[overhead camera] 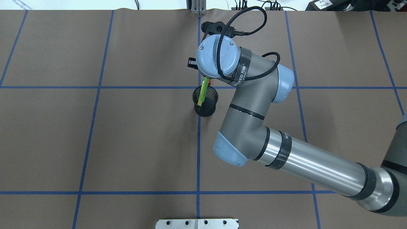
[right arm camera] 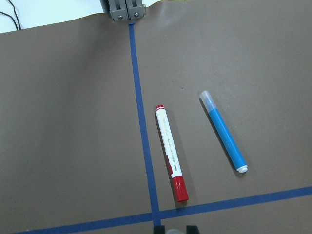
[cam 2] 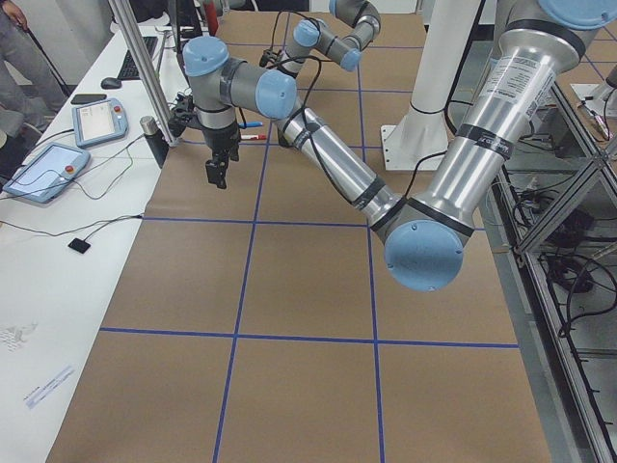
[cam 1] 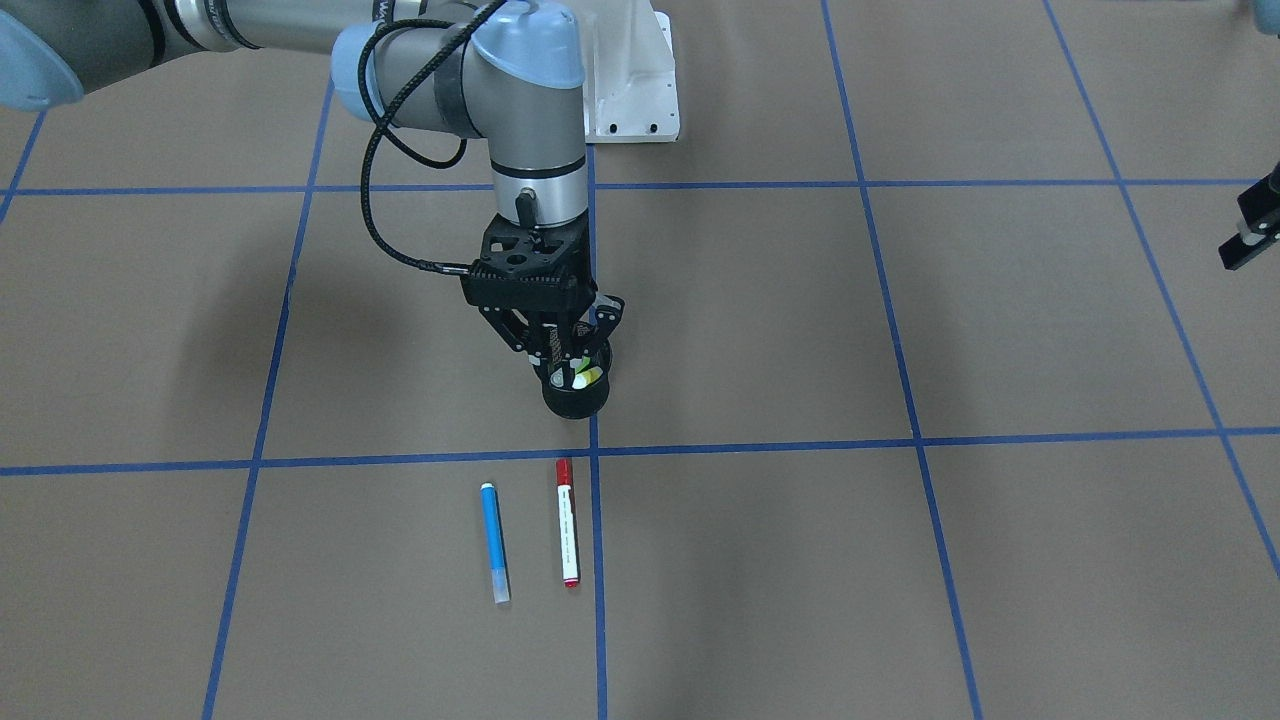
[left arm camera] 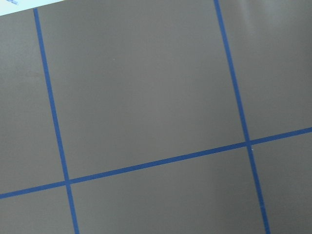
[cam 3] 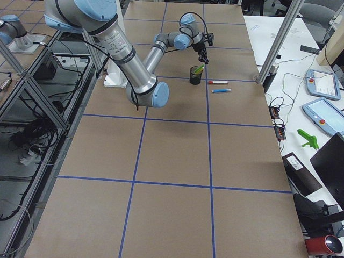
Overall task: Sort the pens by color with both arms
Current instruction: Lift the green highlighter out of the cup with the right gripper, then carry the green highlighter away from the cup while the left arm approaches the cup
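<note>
Pointing down at a slant over the mesh cup [cam 1: 575,403], right gripper [cam 1: 578,360].

A brown table cover [overhead camera: 143,143] gridded with blue tape [overhead camera: 197,152] adjoins a white bench [cam 2: 58,289] holding teach pendants [cam 2: 99,122].

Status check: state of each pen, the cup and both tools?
Mesh cup: upright.
Blue pen: flat on the table.
Red-capped pen: flat beside it, not touching.
Lime green pen: leaning in the cup.
Yellow pen: in the cup, mostly hidden.
Right tool: at the cup's mouth, gripping the lime green pen.
Left tool: at frame edge, unclear.
</note>
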Controlling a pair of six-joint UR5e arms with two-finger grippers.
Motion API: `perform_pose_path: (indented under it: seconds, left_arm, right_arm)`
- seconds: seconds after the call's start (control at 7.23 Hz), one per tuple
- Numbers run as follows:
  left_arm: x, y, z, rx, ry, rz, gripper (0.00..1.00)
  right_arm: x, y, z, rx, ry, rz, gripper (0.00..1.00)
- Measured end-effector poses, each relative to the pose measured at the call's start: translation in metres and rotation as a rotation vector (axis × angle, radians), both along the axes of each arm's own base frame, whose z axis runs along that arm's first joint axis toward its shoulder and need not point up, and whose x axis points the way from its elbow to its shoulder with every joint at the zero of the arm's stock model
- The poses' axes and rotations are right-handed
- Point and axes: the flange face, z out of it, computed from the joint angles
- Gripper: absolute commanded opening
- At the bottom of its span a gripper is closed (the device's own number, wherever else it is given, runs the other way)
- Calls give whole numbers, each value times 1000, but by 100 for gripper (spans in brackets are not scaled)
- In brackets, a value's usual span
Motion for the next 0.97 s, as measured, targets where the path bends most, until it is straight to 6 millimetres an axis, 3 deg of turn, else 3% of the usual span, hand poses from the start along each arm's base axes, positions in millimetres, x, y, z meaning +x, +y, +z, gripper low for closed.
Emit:
perform_pose_path:
  seconds: [0.28,0.55,0.69,0.97]
  left_arm:
    - [34,4,-41,-24,40,-25,99]
    - [90,10,-76,-61,106,-71,99]
    - [125,18,-89,-97,145,-96,99]
    - [199,42,-112,-121,215,-145,99]
  right_arm:
    - [49,-11,-21,-29,-29,12,15]
    - [89,-37,-41,41,-51,109,15]
    - [97,-51,-47,118,-52,201,16]
    - [84,-80,-45,245,-86,350,16]
